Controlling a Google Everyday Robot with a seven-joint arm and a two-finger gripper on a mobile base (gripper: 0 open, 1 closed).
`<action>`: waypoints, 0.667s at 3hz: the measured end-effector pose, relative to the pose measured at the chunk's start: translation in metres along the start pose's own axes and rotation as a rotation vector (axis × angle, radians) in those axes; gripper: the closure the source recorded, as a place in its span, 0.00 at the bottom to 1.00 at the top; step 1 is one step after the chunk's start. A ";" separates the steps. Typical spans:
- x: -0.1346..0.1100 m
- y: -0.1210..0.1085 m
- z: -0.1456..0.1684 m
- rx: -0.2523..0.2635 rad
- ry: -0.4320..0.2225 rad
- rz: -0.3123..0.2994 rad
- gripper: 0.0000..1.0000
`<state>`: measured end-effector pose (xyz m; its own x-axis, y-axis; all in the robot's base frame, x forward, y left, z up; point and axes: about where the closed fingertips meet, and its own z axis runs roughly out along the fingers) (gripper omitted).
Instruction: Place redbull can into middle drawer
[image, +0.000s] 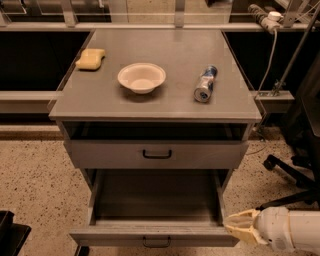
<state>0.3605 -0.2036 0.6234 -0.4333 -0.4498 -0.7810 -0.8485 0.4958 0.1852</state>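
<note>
The redbull can (205, 84), silver and blue, lies on its side on the right part of the grey cabinet top (155, 102), its shiny end facing me. The middle drawer (155, 236) is pulled out and its inside is bare; its small dark handle is at the bottom edge of the view. My gripper (240, 227), cream-coloured on a white arm, is low at the right, next to the open drawer's front right corner and far below the can. It holds nothing that I can see.
A white bowl (141, 76) stands in the middle of the top and a yellow sponge (90, 58) lies at its back left. The tall-fronted drawer (157, 154) above is closed. An office chair base (292, 175) and cables are at the right.
</note>
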 end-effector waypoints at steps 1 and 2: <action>0.047 -0.006 0.039 -0.094 -0.073 0.080 1.00; 0.091 -0.012 0.074 -0.165 -0.094 0.173 1.00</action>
<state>0.3532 -0.1958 0.5059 -0.5529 -0.2935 -0.7798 -0.8054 0.4282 0.4098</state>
